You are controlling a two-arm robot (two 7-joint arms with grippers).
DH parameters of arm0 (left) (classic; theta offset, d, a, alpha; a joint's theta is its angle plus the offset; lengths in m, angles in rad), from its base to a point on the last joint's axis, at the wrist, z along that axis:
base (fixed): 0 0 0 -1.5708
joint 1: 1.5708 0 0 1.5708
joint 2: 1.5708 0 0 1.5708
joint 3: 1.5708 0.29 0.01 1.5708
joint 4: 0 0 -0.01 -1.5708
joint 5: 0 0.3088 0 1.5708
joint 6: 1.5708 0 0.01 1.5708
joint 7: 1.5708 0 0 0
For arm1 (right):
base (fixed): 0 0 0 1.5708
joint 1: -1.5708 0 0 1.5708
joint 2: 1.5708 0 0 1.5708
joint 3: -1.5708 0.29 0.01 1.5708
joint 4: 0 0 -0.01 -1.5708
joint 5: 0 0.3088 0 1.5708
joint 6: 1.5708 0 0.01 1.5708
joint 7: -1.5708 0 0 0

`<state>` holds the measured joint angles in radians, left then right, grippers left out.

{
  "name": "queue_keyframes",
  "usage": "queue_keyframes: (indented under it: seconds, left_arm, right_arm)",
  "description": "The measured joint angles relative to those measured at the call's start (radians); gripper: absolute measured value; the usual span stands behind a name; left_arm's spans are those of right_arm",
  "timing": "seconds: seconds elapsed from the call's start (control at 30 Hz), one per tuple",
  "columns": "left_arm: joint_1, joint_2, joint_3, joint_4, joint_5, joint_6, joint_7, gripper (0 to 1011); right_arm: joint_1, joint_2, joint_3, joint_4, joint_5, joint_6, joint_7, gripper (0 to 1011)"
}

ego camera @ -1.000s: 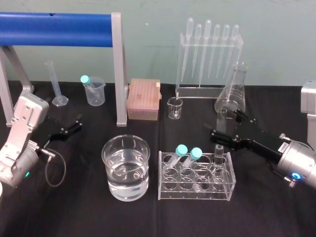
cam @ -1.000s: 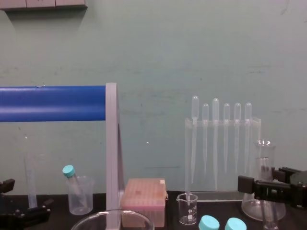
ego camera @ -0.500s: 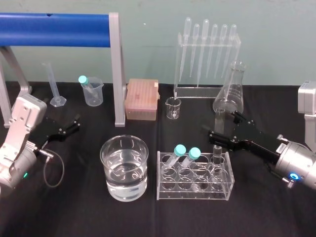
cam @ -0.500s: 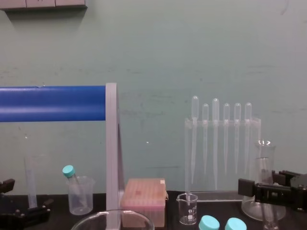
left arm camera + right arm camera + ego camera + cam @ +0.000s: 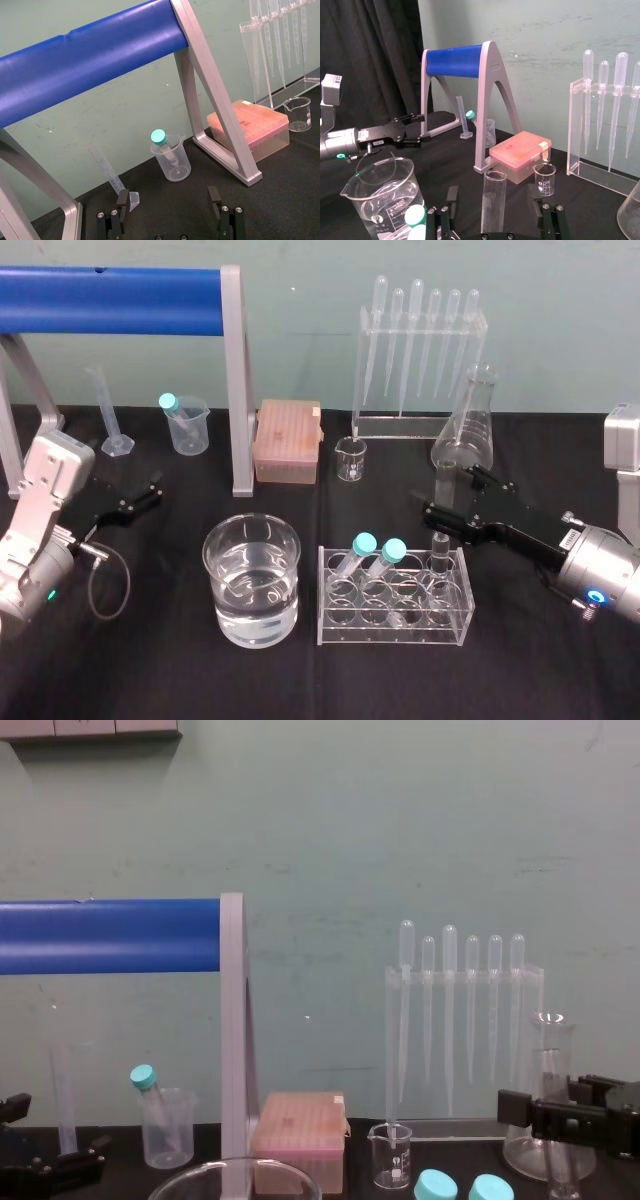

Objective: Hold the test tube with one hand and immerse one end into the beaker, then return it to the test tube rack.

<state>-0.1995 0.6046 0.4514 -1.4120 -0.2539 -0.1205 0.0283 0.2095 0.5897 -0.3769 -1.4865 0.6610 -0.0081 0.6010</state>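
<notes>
Closing right gripper (image 5: 450,492) straddles the test tube (image 5: 494,200) at the rack's (image 5: 395,628) two o'clock; released left gripper (image 5: 153,489) rests at the beaker's (image 5: 214,562) ten o'clock.

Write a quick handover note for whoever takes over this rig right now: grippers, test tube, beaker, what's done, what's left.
Right gripper: closing, fingers either side of the test tube, not touching it.
Left gripper: open, parked at the table's left.
Test tube: upright in a right-end slot of the rack.
Beaker: part full of clear liquid, left of the rack.
Done: nothing shows whether the tube has been dipped.
Left, if not: probably grip the tube, lift, dip one end in the beaker, return it.
</notes>
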Motion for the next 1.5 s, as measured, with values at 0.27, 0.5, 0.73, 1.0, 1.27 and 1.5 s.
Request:
queue_keyframes:
  seconds: [0.27, 0.5, 0.73, 1.0, 1.27, 1.5]
  left_arm:
    - [0.000, 0.000, 0.000, 0.000, 0.000, 0.000, 0.000, 1000]
    - [0.000, 0.000, 0.000, 0.000, 0.000, 0.000, 0.000, 1000]
    - [0.000, 0.000, 0.000, 0.000, 0.000, 0.000, 0.000, 1000]
    - [0.000, 0.000, 0.000, 0.000, 0.000, 0.000, 0.000, 1000]
    - [0.000, 0.000, 0.000, 0.000, 0.000, 0.000, 0.000, 1000]
    - [0.000, 0.000, 0.000, 0.000, 0.000, 0.000, 0.000, 1000]
  right_arm:
    - [0.000, 0.000, 0.000, 0.000, 0.000, 0.000, 0.000, 715]
    - [0.000, 0.000, 0.000, 0.000, 0.000, -0.001, 0.000, 492]
    - [0.000, 0.000, 0.000, 0.000, 0.000, -0.001, 0.001, 255]
    - [0.000, 0.000, 0.000, 0.000, 0.000, -0.001, 0.001, 226]
    - [0.000, 0.000, 0.000, 0.000, 0.000, -0.001, 0.001, 226]
    - [0.003, -0.001, 0.012, -0.003, 0.047, 0.004, 0.028, 226]
